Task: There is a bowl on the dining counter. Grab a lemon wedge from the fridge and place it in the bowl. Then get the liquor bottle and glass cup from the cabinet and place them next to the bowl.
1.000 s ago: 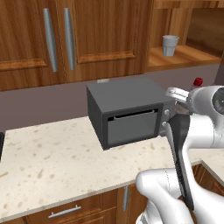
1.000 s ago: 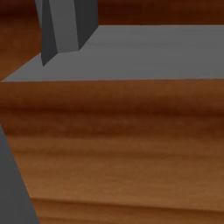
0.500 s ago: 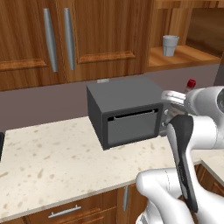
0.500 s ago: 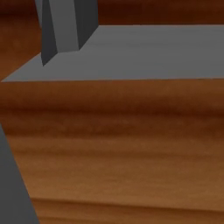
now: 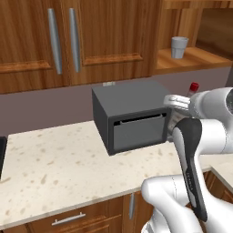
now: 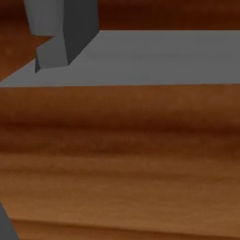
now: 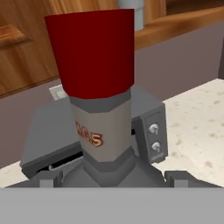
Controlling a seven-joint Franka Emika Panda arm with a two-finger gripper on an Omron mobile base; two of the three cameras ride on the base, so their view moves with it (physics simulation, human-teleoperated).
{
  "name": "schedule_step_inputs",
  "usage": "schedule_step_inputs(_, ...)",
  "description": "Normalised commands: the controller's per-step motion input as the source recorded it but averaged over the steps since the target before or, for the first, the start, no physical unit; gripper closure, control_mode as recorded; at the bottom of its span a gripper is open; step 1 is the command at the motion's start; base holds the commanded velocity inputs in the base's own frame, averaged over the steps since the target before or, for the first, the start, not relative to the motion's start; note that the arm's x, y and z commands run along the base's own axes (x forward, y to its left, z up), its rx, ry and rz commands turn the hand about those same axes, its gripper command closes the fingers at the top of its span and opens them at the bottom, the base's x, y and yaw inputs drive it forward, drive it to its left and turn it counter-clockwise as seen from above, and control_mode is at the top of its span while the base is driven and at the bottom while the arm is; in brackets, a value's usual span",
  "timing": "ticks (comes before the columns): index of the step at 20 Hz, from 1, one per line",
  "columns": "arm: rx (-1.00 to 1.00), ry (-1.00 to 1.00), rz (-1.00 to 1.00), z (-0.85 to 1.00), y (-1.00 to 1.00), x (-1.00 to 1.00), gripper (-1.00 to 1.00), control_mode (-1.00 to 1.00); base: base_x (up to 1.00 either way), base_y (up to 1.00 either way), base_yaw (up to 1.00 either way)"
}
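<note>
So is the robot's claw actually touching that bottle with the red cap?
Yes. In the hand view the bottle rises right between the gripper tips.

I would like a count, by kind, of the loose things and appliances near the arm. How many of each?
Bottle with red cap: 1
Cup on the open shelf: 1
Grey toaster oven on the counter: 1
Total: 3

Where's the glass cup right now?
The glass cup stands upright on the open wooden shelf at upper right of the left base view, right of the cabinet doors and above the grey toaster oven.
</note>
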Motion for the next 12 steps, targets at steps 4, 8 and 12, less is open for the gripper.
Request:
schedule_step_inputs(4,0.0,0.0,0.0,0.0,0.0,0.0,1.0,1.0,-0.13,1.0,0.1)
schedule_step_inputs(8,0.0,0.0,0.0,0.0,0.0,0.0,1.0,1.0,-0.29,1.0,0.08)
schedule_step_inputs(12,0.0,0.0,0.0,0.0,0.0,0.0,1.0,1.0,-0.8,1.0,0.06)
